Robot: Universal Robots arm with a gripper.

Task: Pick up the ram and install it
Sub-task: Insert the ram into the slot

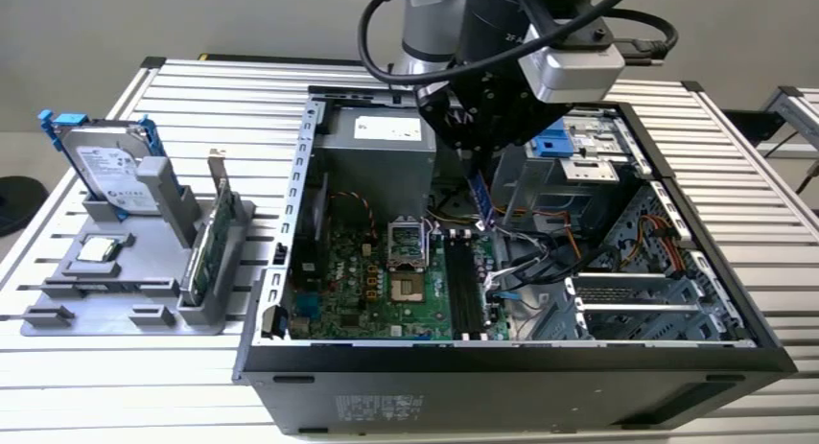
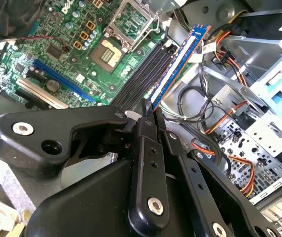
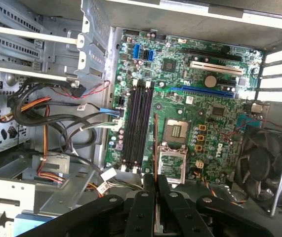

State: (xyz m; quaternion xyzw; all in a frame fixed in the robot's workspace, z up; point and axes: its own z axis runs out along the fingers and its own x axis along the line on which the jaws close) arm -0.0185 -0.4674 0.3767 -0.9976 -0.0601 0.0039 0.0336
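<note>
- Exterior view's left: a grey holder (image 1: 90, 305) is sitting on the slatted desk (image 1: 768, 223). It is carrying a silver hard drive (image 1: 109, 166) with blue rails, standing on edge, and a green card (image 1: 211, 238) standing upright toward the exterior view's right of the drive.
- Moving right, an open computer case (image 1: 512, 377) is lying on its side on the desk, with the green motherboard (image 1: 364, 291) facing up in its left half.
- Over the middle of the case the arm (image 1: 512, 22) is hanging, and the claw (image 1: 477, 159) is gripping the ram (image 1: 481, 195) by its upper end. The stick is pointing straight down from the claw, inside the case.
- The ram's lower end is hovering above the motherboard, close to the black memory slots (image 1: 463, 291) but apart from them, to the exterior view's right of the processor socket (image 1: 407, 245).
- In the second wrist view the two black fingers (image 2: 144, 143) are standing narrowly together, pinching the flat faces of the blue-green stick. It is jutting out past the fingertips, roughly in line with the slots.
- In the first wrist view the ram is showing edge-on as a thin line coming out from between the fingertips, between the slots and the socket.
- Farther right, orange and black cables (image 1: 563, 252) and metal drive bays (image 1: 640, 300) are lying in the case's right half.
</note>
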